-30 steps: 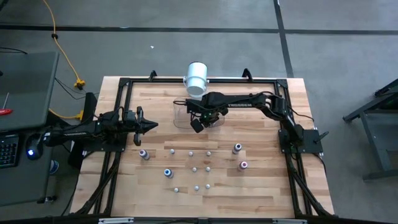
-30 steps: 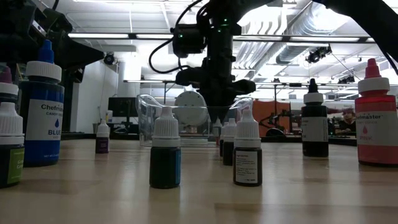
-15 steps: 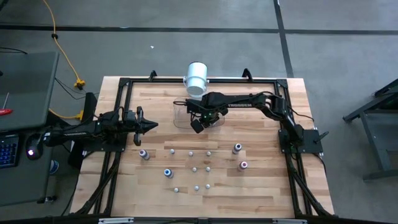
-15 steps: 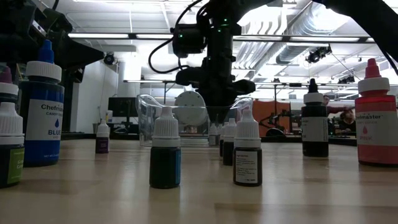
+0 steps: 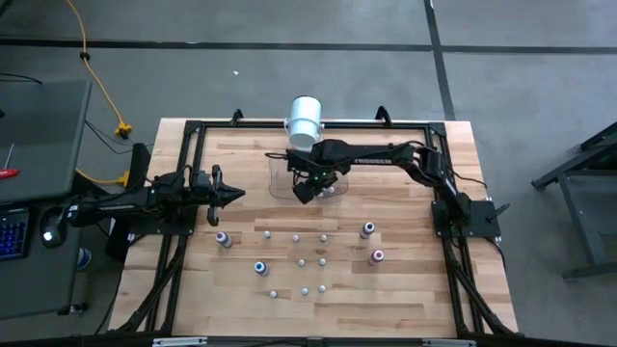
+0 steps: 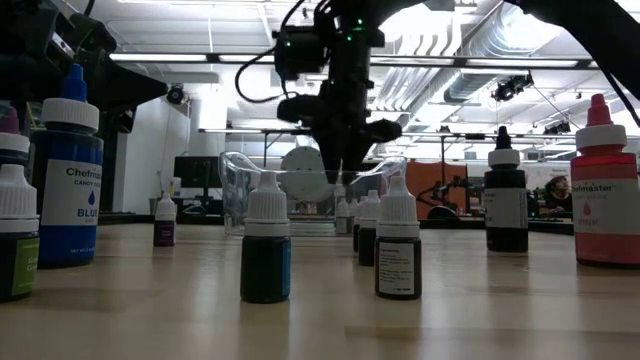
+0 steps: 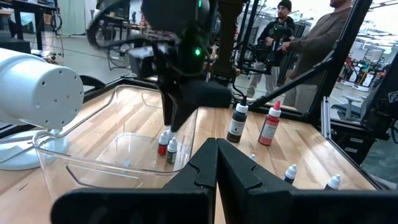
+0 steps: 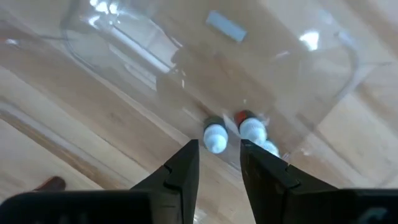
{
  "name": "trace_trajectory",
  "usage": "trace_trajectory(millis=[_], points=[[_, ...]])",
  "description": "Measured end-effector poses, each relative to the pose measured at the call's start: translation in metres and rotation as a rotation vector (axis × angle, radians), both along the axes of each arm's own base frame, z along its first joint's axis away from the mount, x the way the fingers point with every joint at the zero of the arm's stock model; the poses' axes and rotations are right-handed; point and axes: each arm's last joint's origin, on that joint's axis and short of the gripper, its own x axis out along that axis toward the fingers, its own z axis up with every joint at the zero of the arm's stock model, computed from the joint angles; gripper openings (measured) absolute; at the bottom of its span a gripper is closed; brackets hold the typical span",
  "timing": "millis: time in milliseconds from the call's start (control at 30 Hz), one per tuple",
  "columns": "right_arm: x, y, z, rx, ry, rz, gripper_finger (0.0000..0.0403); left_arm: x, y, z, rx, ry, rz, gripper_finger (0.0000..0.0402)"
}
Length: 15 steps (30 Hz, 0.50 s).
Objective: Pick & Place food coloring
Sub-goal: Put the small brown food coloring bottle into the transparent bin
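The right gripper [image 5: 310,185] is positioned over the clear plastic tub [image 5: 281,180] at the far middle of the table [image 5: 415,299], pointing down into it. Its two dark fingers [image 8: 180,171] are seen parted with a clear gap between them, and nothing is held between them. Directly below the fingers, inside the tub, small white-capped food coloring bottles [image 8: 215,135] stand upright close together; one with a red body [image 7: 163,144] is visible through the tub wall in the left wrist view, just beside a darker one.

The remaining food coloring bottles [image 5: 301,261] are distributed across the near half of the table, well apart from the tub. A blue-capped bottle [image 5: 259,267] stands toward the left, a purple one [image 5: 223,238] beyond it near the left arm, a black one [image 5: 367,229] and a pink one [image 5: 378,255] toward the right. Small whitish bottles are scattered between these.

A big white cylinder [image 5: 305,120] is located at the far edge of the table, just beyond the tub.

The left gripper [image 5: 231,194] is held at the left side of the table, well apart from the tub, with its fingers closed together and nothing between them.

In the left wrist view, two persons [image 7: 311,37] are visible in the room beyond the table
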Motion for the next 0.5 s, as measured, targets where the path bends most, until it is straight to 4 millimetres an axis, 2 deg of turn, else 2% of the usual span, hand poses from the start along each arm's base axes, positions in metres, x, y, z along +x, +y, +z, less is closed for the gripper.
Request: trace_trajectory(millis=[133,267,367,500], points=[[0.000,-0.001,0.020,-0.041,-0.001,0.027,0.0108,0.000,0.000,0.000,0.000,0.000,0.000,0.0001],[0.001,0.006,0.046,-0.101,-0.015,0.091,0.0108,0.000,0.000,0.000,0.000,0.000,0.000,0.0001],[-0.001,0.022,0.064,-0.161,0.009,0.191,0.0108,0.000,0.000,0.000,0.000,0.000,0.000,0.0001],[-0.007,0.048,0.076,-0.181,0.074,0.348,0.0108,0.000,0.000,0.000,0.000,0.000,0.000,0.0001]])
